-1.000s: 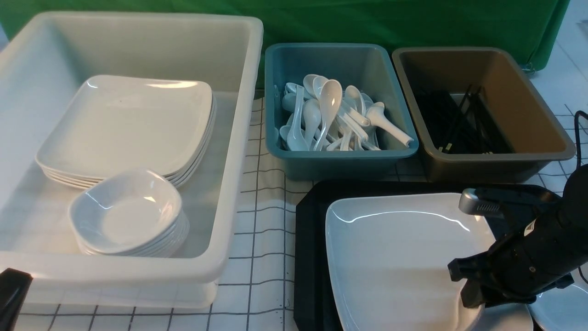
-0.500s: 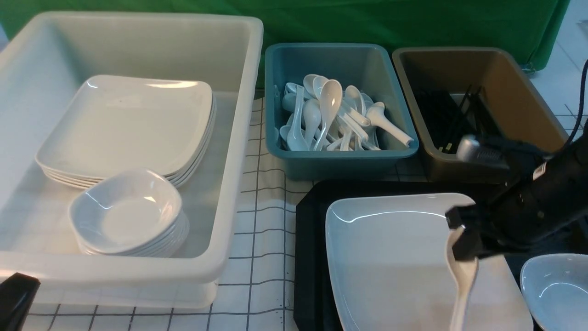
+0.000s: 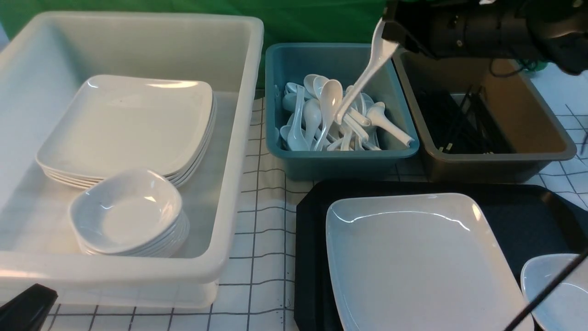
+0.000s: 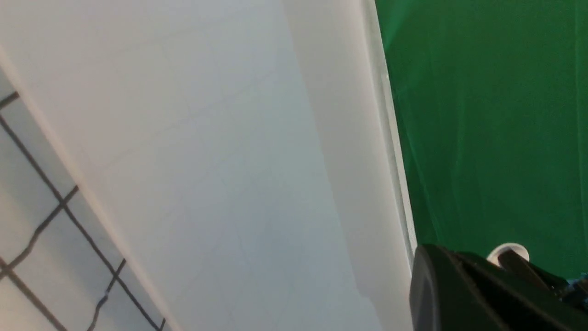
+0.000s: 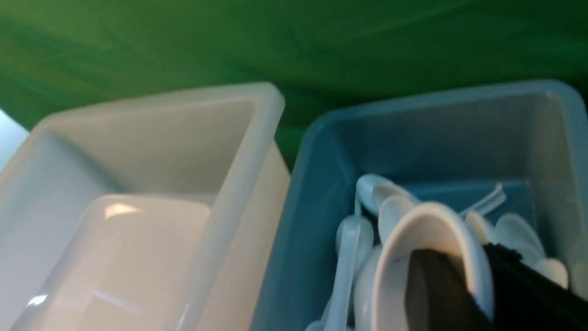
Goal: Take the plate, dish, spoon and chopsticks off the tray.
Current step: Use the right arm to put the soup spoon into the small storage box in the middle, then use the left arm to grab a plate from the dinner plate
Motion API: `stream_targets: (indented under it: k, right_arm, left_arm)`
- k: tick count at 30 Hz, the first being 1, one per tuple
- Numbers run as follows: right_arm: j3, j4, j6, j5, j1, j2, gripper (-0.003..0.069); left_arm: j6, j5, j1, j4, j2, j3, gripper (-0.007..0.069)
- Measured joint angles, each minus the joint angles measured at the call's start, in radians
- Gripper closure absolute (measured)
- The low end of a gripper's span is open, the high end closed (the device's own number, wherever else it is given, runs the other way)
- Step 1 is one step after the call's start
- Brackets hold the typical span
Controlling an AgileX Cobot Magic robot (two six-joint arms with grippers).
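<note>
My right gripper (image 3: 388,28) is high at the back, shut on the white spoon (image 3: 363,80). The spoon hangs slanted over the teal tub (image 3: 321,158), its lower end down among the spoons there. In the right wrist view the spoon (image 5: 427,225) has one finger inside its bowl and one outside, so the right gripper (image 5: 473,285) clamps its wall. The large white plate (image 3: 413,266) lies on the black tray (image 3: 310,239). The small dish (image 3: 558,294) sits at the tray's right front corner. Black chopsticks (image 3: 459,124) lie in the brown tub. My left gripper (image 3: 25,312) rests shut at the lower left.
A big white bin (image 3: 239,138) on the left holds stacked plates (image 3: 128,128) and stacked dishes (image 3: 128,216). The brown tub (image 3: 500,161) stands right of the teal one. A thin black cord (image 3: 546,294) crosses above the dish. Green cloth hangs behind.
My right gripper has risen from the plate's right front with the spoon and swung back and left to above the teal tub. The left arm has barely moved.
</note>
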State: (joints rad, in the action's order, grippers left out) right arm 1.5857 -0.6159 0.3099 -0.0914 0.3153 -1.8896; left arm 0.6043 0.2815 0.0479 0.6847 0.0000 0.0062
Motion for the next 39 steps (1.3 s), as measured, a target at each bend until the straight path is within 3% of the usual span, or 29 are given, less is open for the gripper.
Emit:
stream_targets:
  k: [2, 5, 9, 11, 12, 14, 17, 18, 19, 22, 26, 33, 39]
  right_arm:
    - [0.041, -0.002, 0.025, 0.021, 0.000, -0.056, 0.0431]
    - [0.070, -0.003, 0.029, -0.012, -0.001, -0.112, 0.0270]
    - [0.073, -0.004, 0.036, -0.157, -0.001, -0.119, 0.0151]
    - [0.073, -0.004, 0.040, -0.200, -0.002, -0.113, 0.0164]
    - [0.073, -0.003, 0.043, -0.246, -0.005, -0.097, 0.0204]
    - [0.073, -0.003, 0.044, -0.344, -0.014, -0.061, 0.0311]
    - [0.073, -0.002, 0.056, -0.546, -0.042, 0.045, 0.0561]
    - [0.073, -0.002, 0.056, -0.561, -0.044, 0.053, 0.0561]
    - [0.076, 0.000, 0.069, -0.708, -0.057, 0.125, 0.0621]
    - [0.077, 0.015, 0.069, -0.975, -0.071, 0.239, 0.0629]
    - [-0.007, 0.089, 0.024, -1.039, -0.046, 0.425, 0.0629]
    - [-0.295, 0.202, -0.032, -1.039, -0.027, 0.773, 0.0626]
    - [-0.569, 0.346, -0.143, -1.035, -0.027, 1.069, 0.0626]
  left_arm:
    - [-0.033, 0.000, 0.000, 0.027, 0.000, 0.000, 0.0603]
    - [-0.083, 0.016, 0.000, 0.055, 0.000, -0.001, 0.0603]
    - [-0.161, 0.121, 0.000, 0.074, -0.001, -0.078, 0.0603]
    - [-0.189, 0.144, 0.000, 0.075, -0.001, -0.121, 0.0603]
    - [-0.208, 0.171, 0.000, 0.073, -0.002, -0.186, 0.0603]
    - [-0.218, 0.214, 0.000, 0.062, 0.005, -0.259, 0.0603]
    - [-0.284, 0.362, 0.000, 0.045, 0.082, -0.429, 0.0603]
    - [-0.290, 0.374, 0.000, 0.045, 0.090, -0.440, 0.0603]
    - [-0.340, 0.488, 0.000, 0.044, 0.159, -0.534, 0.0603]
    - [-0.456, 0.725, 0.000, 0.044, 0.324, -0.662, 0.0603]
    - [-0.627, 0.915, -0.001, 0.050, 0.583, -0.809, 0.0603]
    - [-0.777, 0.928, -0.021, 0.153, 0.933, -0.898, 0.0603]
    - [-0.786, 0.872, -0.302, 0.194, 1.129, -0.925, 0.0603]
